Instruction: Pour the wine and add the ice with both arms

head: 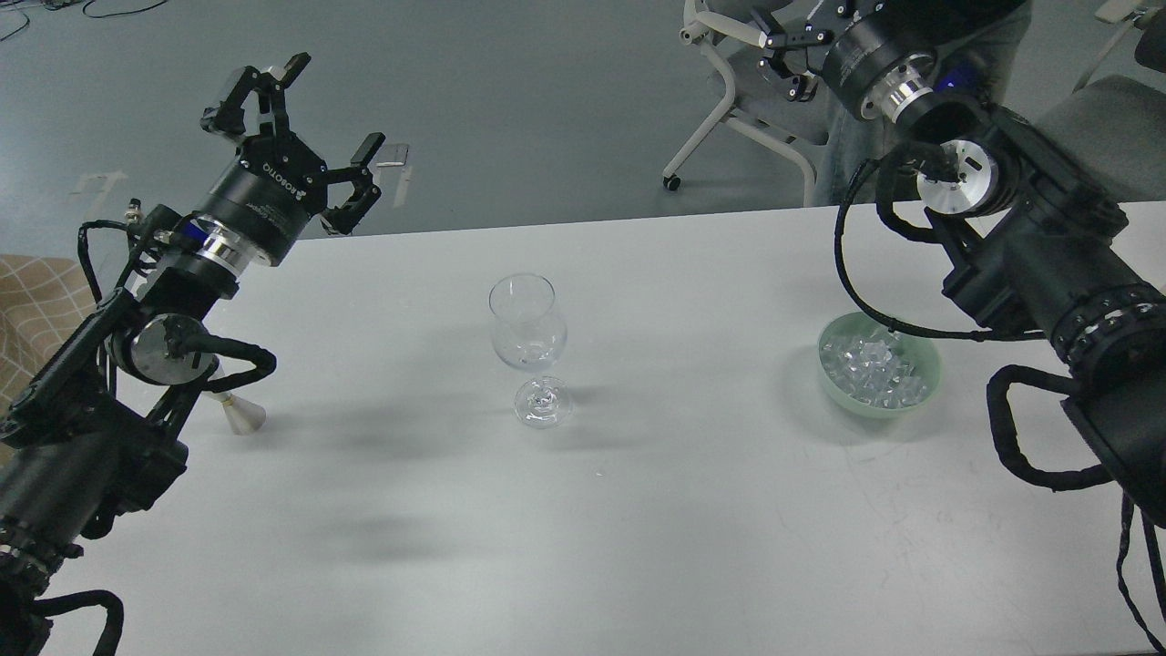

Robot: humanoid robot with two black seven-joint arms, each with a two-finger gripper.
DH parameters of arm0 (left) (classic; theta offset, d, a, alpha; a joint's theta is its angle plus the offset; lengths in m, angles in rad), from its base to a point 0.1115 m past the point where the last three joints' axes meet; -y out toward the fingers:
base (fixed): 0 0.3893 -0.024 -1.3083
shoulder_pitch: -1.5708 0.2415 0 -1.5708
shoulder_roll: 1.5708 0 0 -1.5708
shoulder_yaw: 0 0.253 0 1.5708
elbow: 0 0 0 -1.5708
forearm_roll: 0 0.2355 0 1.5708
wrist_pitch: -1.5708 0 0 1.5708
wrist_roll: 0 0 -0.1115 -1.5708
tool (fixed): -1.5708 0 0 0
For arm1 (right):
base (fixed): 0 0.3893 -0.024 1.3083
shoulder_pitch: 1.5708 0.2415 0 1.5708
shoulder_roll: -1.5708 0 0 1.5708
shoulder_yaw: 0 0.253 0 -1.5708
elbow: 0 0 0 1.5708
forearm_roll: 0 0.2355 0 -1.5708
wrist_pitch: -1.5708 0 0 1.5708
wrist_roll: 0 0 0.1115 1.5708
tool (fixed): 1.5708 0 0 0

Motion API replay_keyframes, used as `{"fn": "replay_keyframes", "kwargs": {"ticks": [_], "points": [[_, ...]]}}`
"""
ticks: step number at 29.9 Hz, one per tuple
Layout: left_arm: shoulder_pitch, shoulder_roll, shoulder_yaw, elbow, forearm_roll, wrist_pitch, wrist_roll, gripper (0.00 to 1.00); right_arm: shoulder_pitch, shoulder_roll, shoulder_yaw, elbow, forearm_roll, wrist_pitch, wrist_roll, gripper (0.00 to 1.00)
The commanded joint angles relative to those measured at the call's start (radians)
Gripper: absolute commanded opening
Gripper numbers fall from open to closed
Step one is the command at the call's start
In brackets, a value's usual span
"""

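Note:
A clear stemmed wine glass (528,339) stands upright and empty at the table's middle. To its right, a pale green bowl (927,353) holds a heap of clear ice (873,369) cubes. My left gripper (310,114) hovers open above the table's far left edge, well left of the glass, with nothing between its fingers. My right gripper (794,62) is raised beyond the far right edge, high above the bowl. Its fingers look spread and empty, and part of it is cut off by the top of the view. No wine or bottle shows.
A small pale cone-shaped object (242,415) stands on the white table (638,528), partly behind my left arm. Beyond the far edge are a white office chair (720,100) and a person's jeans-clad legs (852,155). A beige patterned seat (36,296) is at the left.

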Motion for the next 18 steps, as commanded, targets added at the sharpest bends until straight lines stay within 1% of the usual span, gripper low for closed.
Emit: {"fn": "replay_keyframes", "kwargs": {"ticks": [1,5,6,11,13,17,18], "points": [[0.004,0.006,0.001,0.002,0.002,0.0,-0.005,0.98,-0.009,-0.013,0.0,0.0,0.0,0.0,0.007,1.0],[0.018,0.003,0.001,0.011,0.005,0.0,0.0,0.98,-0.014,-0.013,0.0,0.003,0.001,0.0,0.005,1.0],[0.017,0.003,0.0,0.011,0.004,0.0,0.007,0.98,-0.013,-0.012,0.0,0.003,0.001,0.0,0.005,1.0],[-0.003,0.006,-0.002,0.02,0.0,0.0,0.006,0.98,0.0,-0.011,0.0,0.003,0.001,0.0,0.004,1.0],[-0.013,0.006,-0.003,0.038,0.0,0.0,0.003,0.98,0.003,-0.011,0.0,0.003,0.001,0.0,0.001,1.0],[-0.065,-0.005,-0.01,0.145,-0.01,0.0,0.004,0.98,0.004,-0.013,-0.002,0.003,0.001,0.0,-0.002,1.0],[-0.065,-0.005,-0.01,0.146,-0.01,0.0,0.004,0.98,0.004,-0.013,-0.002,0.003,0.001,0.0,-0.002,1.0]]}}
